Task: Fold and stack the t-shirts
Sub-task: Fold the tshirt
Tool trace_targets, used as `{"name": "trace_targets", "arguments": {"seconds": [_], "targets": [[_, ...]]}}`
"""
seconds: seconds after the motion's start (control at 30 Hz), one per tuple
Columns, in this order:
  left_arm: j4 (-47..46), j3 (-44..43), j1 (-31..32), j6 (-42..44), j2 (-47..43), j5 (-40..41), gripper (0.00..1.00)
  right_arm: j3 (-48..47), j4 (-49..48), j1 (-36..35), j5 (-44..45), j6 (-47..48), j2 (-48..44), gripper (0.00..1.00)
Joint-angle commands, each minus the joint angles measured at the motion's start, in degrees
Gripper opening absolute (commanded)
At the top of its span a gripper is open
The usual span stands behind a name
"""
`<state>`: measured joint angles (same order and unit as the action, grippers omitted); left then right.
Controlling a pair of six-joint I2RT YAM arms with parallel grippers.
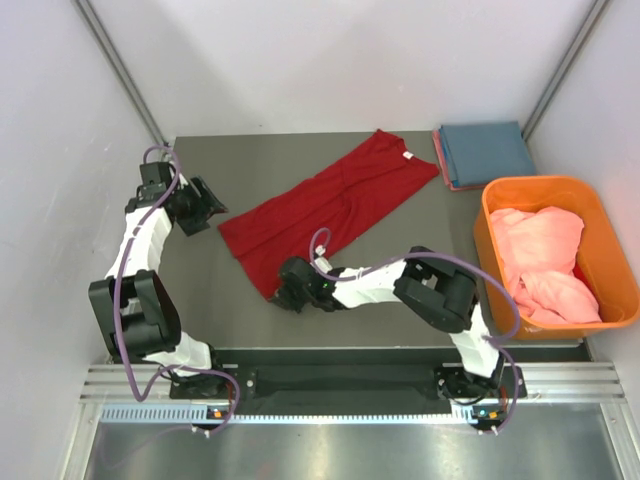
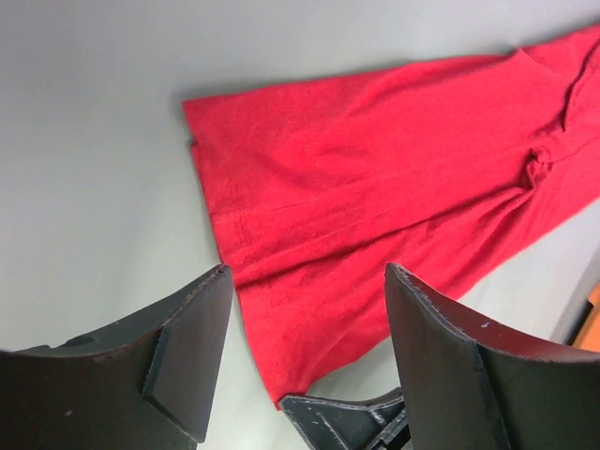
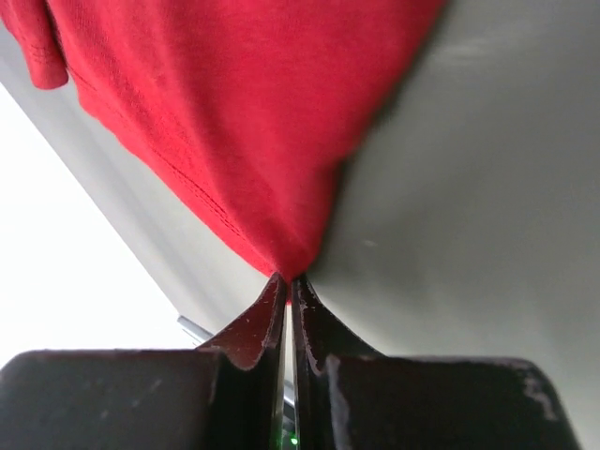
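red t-shirt (image 1: 330, 205), corner pinched by right gripper (image 3: 288, 278)

A red shirt (image 2: 375, 187) lies flat on the grey table (image 2: 94, 141), reaching up to the right, with a puckered fold near its right end. The left gripper (image 2: 307, 267) hangs above its near hem, its two black fingers (image 2: 187, 347) spread wide apart. A dark grey part (image 2: 347, 422) sits at the shirt's nearest corner. An orange sliver (image 2: 592, 323) shows at the right.
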<state>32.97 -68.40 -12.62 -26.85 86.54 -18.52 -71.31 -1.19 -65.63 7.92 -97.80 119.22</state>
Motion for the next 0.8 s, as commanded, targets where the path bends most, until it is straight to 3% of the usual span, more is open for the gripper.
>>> {"name": "trace_targets", "arguments": {"seconds": [0.0,0.3,0.4,0.6,0.77], "targets": [[-3.9,1.4,-0.3,0.5,-0.6,-4.5,0.71,4.1,0.0,-0.3,2.5,2.7,-5.5,0.00],[-2.9,4.1,2.8,0.3,-5.4,-8.5,0.68,19.8,4.6,-1.0,3.7,11.1,-18.9,0.00],[-1.1,4.2,6.6,0.5,-7.5,-9.4,0.68,27.3,7.1,-1.9,3.9,13.0,-24.4,0.00],[2.5,8.1,18.5,1.5,-11.6,-2.3,0.68,39.4,17.7,-5.1,3.2,15.0,-41.1,0.00],[2.5,14.4,22.6,-0.7,-16.1,-1.8,0.67,47.7,27.3,-6.5,2.4,13.4,-54.4,0.00]]}}
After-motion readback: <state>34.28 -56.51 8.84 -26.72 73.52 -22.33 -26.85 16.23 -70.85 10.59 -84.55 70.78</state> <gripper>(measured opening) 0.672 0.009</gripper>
